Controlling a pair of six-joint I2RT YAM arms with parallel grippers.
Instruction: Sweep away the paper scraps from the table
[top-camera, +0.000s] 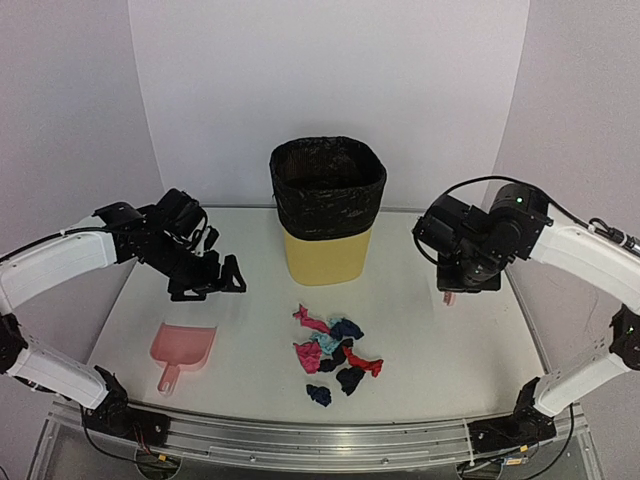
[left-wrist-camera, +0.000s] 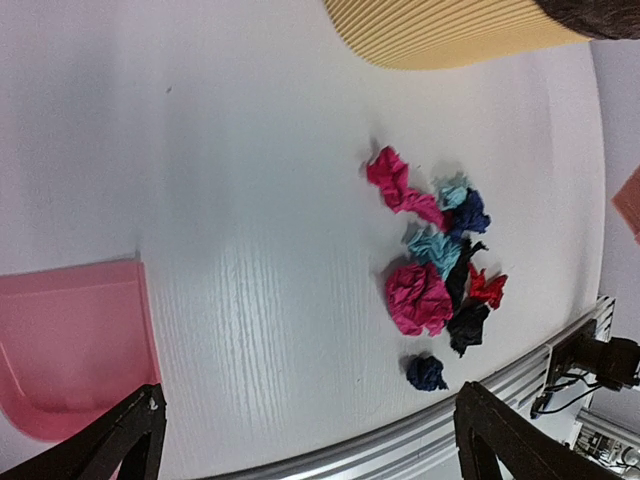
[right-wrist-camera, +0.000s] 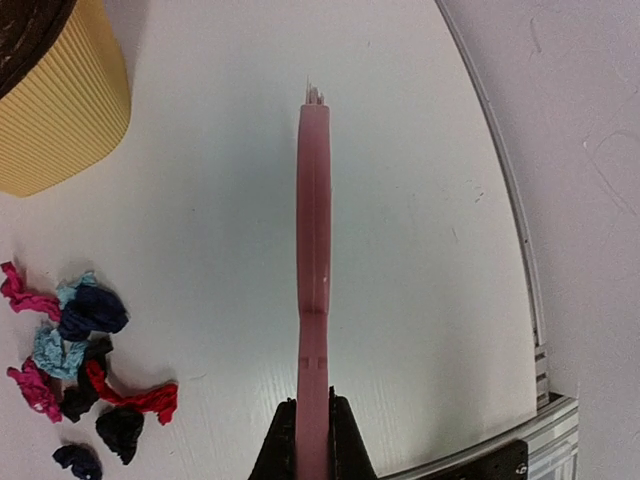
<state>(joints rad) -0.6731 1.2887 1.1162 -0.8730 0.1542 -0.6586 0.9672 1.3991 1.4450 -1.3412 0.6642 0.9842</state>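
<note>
Several paper scraps (top-camera: 335, 350) in pink, red, black, navy and light blue lie bunched on the white table (top-camera: 440, 350) in front of the bin. They also show in the left wrist view (left-wrist-camera: 435, 280) and the right wrist view (right-wrist-camera: 80, 360). My left gripper (top-camera: 212, 285) is open and empty, hovering left of the scraps and behind the pink dustpan (top-camera: 180, 350); its fingers (left-wrist-camera: 120, 440) stand wide apart. My right gripper (top-camera: 462, 285) is shut on the pink brush (right-wrist-camera: 313, 250), held right of the bin and well clear of the scraps. Only a small tip of the brush (top-camera: 449, 297) shows from above.
A yellow bin (top-camera: 327, 210) with a black liner stands at the middle back of the table. The pink dustpan (left-wrist-camera: 70, 340) lies flat at the front left. A metal rail (top-camera: 320, 440) runs along the front edge. White walls close in the sides and back.
</note>
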